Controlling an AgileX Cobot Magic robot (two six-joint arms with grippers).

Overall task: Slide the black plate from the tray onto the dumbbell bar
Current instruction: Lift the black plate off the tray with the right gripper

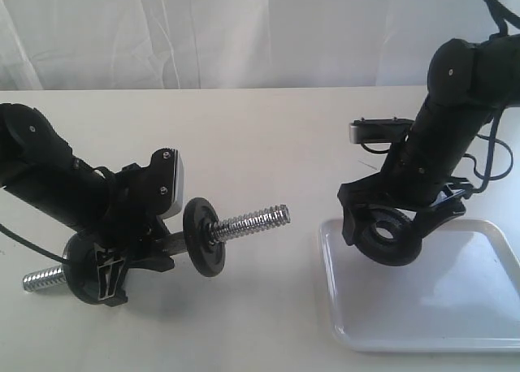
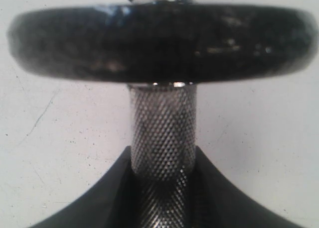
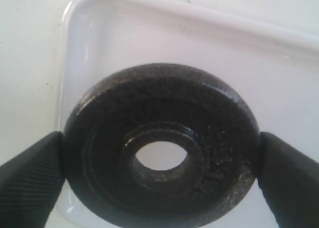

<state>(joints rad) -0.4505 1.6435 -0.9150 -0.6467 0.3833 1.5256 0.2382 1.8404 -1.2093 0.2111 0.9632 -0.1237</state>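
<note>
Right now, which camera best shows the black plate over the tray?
Right wrist view: the black plate fills it, hole and rim clear. The exterior view shows it small, tilted over the tray. The left wrist view misses it.

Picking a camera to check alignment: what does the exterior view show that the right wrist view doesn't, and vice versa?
Exterior only: the left gripper clamping the dumbbell bar, a disc already on it, its threaded end pointing toward the tray. Right wrist only: the centre hole of the black plate face-on, fingers against its rim. Both: the right gripper holding the black plate at the tray.
</note>
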